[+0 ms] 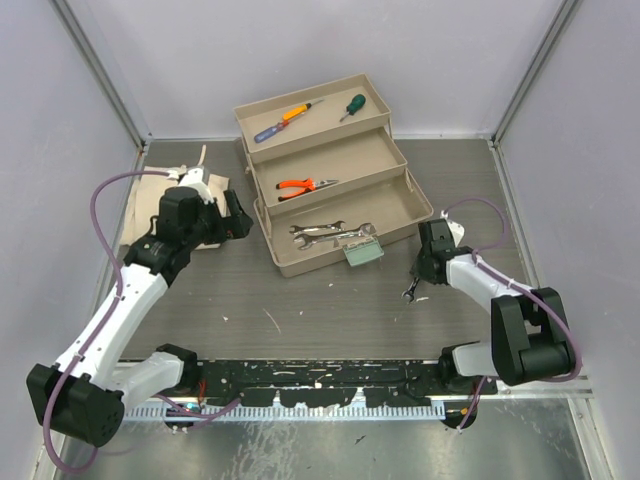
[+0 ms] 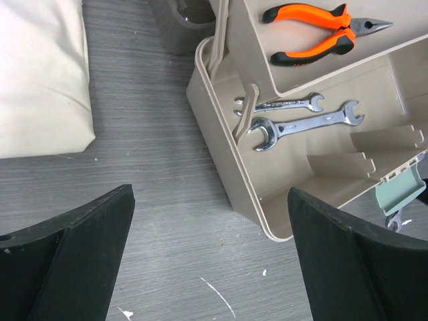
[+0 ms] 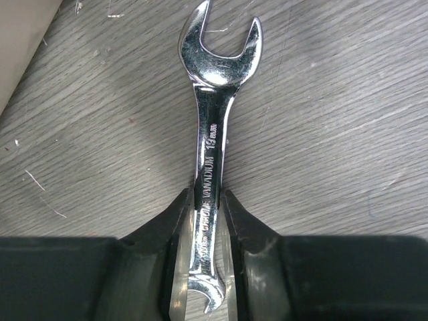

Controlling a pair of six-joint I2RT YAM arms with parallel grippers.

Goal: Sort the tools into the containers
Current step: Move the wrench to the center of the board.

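The tan toolbox [image 1: 395,215] stands open at the table's back. Its top tray holds three screwdrivers [image 1: 288,118] [image 1: 351,106], its middle tray orange-handled pliers [image 1: 305,185], its bottom tray two silver wrenches [image 1: 330,231]. In the left wrist view the pliers [image 2: 314,33] and wrenches [image 2: 304,124] show too. My right gripper [image 1: 418,278] is shut on a silver wrench [image 3: 214,134] lying on the table right of the toolbox, fingers [image 3: 174,221] clamping its shank. My left gripper [image 2: 210,254] is open and empty, above the table left of the toolbox corner.
A folded cream cloth [image 1: 150,205] lies at the left, under the left arm; it also shows in the left wrist view [image 2: 40,73]. The pale green latch [image 1: 362,250] hangs at the toolbox's front. Grey walls enclose the table.
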